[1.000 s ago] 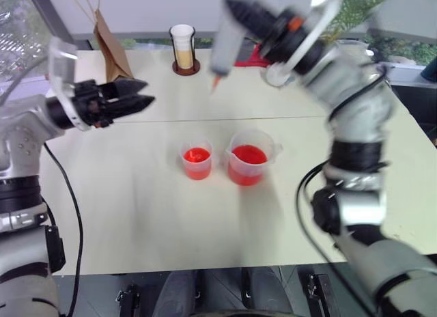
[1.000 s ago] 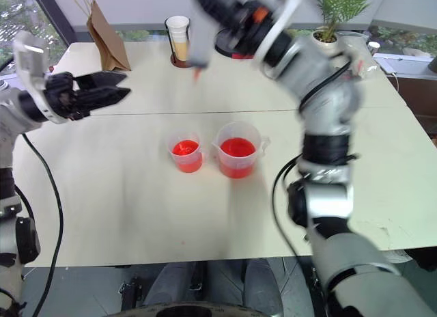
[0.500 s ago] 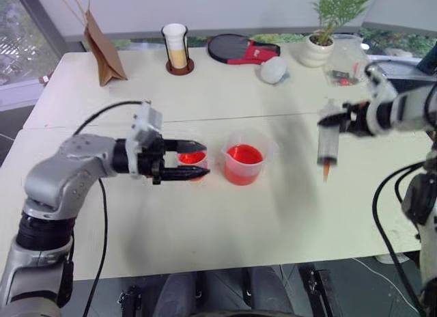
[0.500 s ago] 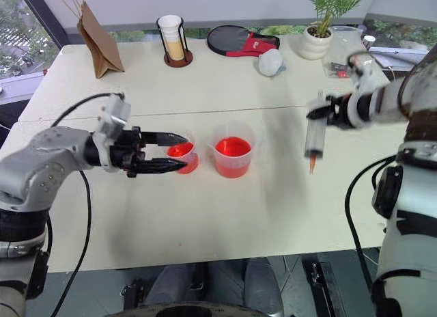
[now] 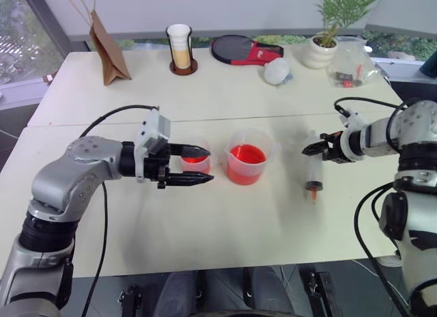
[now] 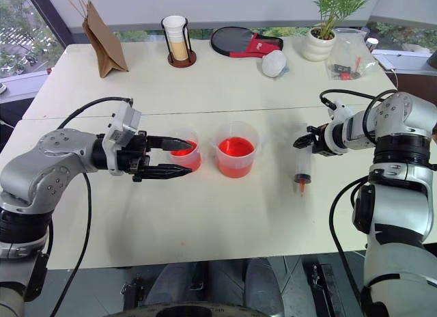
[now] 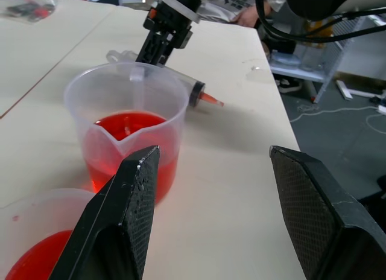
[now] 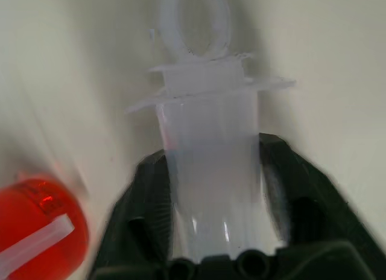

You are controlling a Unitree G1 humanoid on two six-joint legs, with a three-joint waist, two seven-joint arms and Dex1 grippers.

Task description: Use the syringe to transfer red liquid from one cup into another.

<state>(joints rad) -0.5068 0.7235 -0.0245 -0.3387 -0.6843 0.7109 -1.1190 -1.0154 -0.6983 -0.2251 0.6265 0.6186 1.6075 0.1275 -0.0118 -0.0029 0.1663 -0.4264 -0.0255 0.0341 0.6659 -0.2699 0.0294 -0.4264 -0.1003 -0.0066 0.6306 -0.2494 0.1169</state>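
- Bag: stands at the desk's far left corner. Its handles are cut off by the top edge of the head view.
- Left claw: released, its fingers spread wide and pointing toward the robot's right. It holds nothing.
- Small cup: holds red liquid and stands left of the desk's middle. From the head, one left finger crosses its far rim and the other passes its near side. In the left wrist view the cup sits off beside one finger, half hidden and cut by the frame. It stands below the fingers, not between them.
- Holder: stands at the far edge with stacked paper cups in it.
- Big cup: has a spout, is partly filled with red liquid, and stands just right of the small cup, apart from it.
- Paddle: lies at the far edge.
- Syringe: well right of the big cup, low along the desk with its red tip toward the near edge. The barrel looks clear, and any fill is too small to judge.
- Right claw: opening around the syringe's barrel just below the flange. A red blur beside it cannot be made out.
- Plant: at the far right, its leaves cut off at the top.
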